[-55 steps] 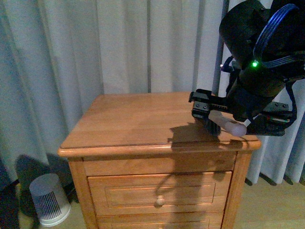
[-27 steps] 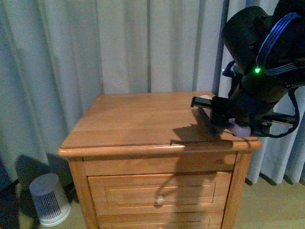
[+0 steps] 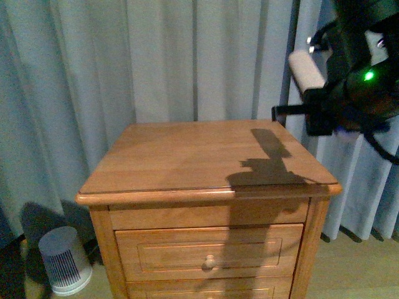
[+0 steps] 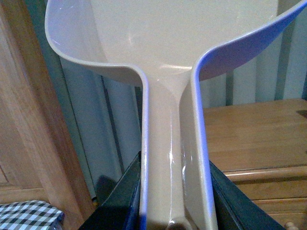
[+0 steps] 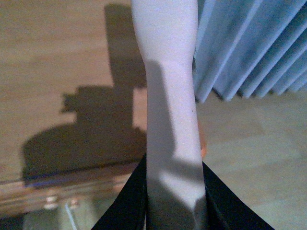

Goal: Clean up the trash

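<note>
In the front view the right arm (image 3: 358, 81) hangs raised at about 2 o'clock, off the far right corner of the wooden nightstand (image 3: 206, 249). A pale handle (image 3: 307, 70) sticks up and away from it towards 11 o'clock. It is likely a brush handle, though no head shows in any view. The tabletop (image 3: 181, 156) carries only the arm's dark shadow (image 3: 268, 168), which falls across its right part and runs to the front edge. Grey curtains (image 3: 156, 56) hang behind the nightstand. A small white ribbed bin (image 3: 62, 258) stands on the floor at 8 o'clock from it. A round knob (image 3: 210, 261) sits in the middle of the top drawer.

The right wrist view shows the right hand (image 5: 173, 196) clamped on the pale handle, one black jaw pressed to each side. The tabletop's front right corner, the floor and the curtain hem lie beyond it.

In the left wrist view the left hand (image 4: 175, 203) is closed on the stem of a beige dustpan (image 4: 163, 38), the jaws tight against both sides of it. The pan's scoop spreads out wide past the hand. Beyond it are the nightstand's top and a drawer front, and a second wooden panel (image 4: 29, 120) stands close by. A black-and-white checked cloth (image 4: 24, 216) shows at the foot of that panel.

Where the trash lies I cannot tell from these views.
</note>
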